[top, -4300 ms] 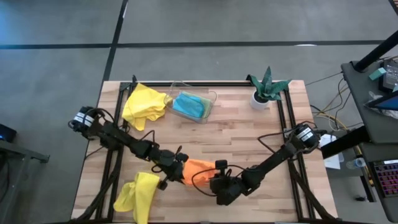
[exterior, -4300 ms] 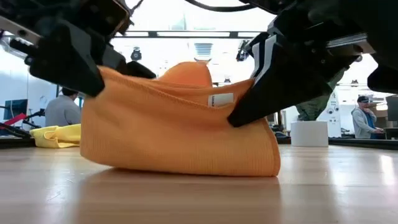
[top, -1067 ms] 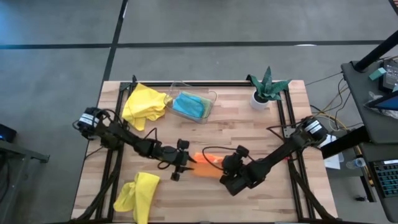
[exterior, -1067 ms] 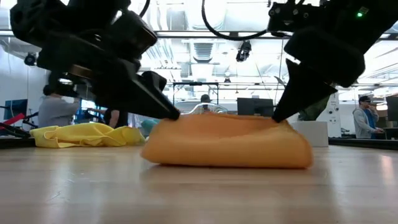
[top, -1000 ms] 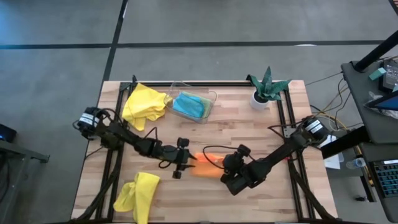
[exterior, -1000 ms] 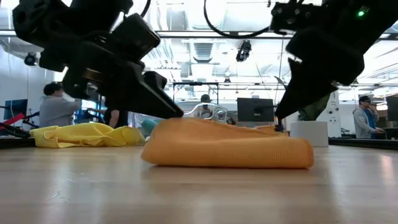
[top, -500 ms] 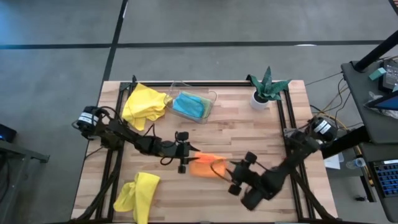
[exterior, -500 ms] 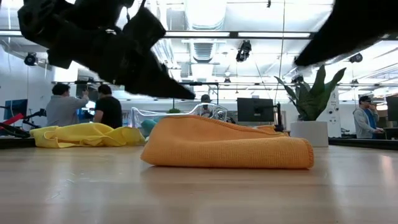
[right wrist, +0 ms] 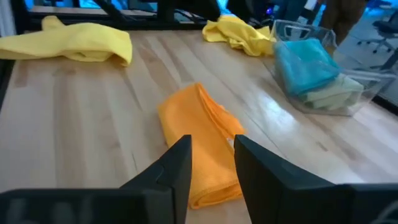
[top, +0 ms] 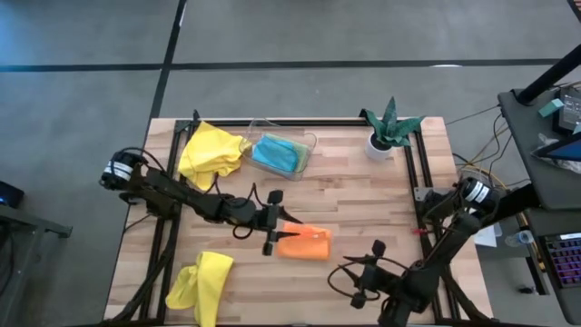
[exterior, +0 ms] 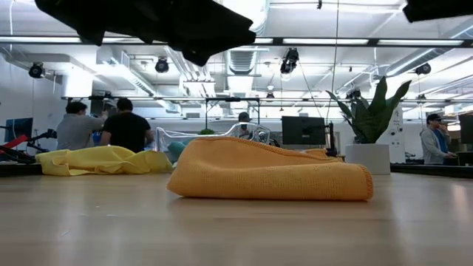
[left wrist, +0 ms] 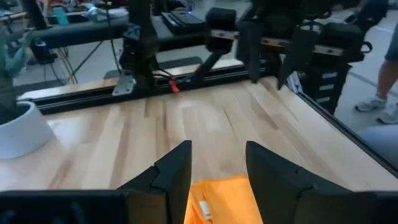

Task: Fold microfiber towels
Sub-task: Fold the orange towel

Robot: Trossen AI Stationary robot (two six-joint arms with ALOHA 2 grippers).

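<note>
The orange towel [top: 303, 243] lies folded into a thick flat packet on the bench [top: 363, 209], and neither gripper touches it. The left gripper [top: 272, 221] hangs well above the packet's near edge, its fingers [left wrist: 175, 174] parted with nothing between them; in its wrist view the orange cloth shows through the gap below. The right gripper [top: 361, 277] sits off to the packet's other side, well clear of it, fingers [right wrist: 177, 165] likewise apart and empty, with the packet lying just ahead of them. I judge this towel finished, or needing at most a tidy.

Farther from the left gripper, toward the bench's front corner on its own side, one yellow towel [top: 200, 283] lies loosely rumpled and unfolded. Beyond both grippers, at the back of the bench, the second yellow towel [top: 211, 153] sits crumpled beside the clear tray [top: 309, 145]. Inside the tray the turquoise towel [top: 276, 154] rests on the sage green towel [right wrist: 339, 94], both looking compactly folded.

So three towels appear done and the two yellow ones remain.
</note>
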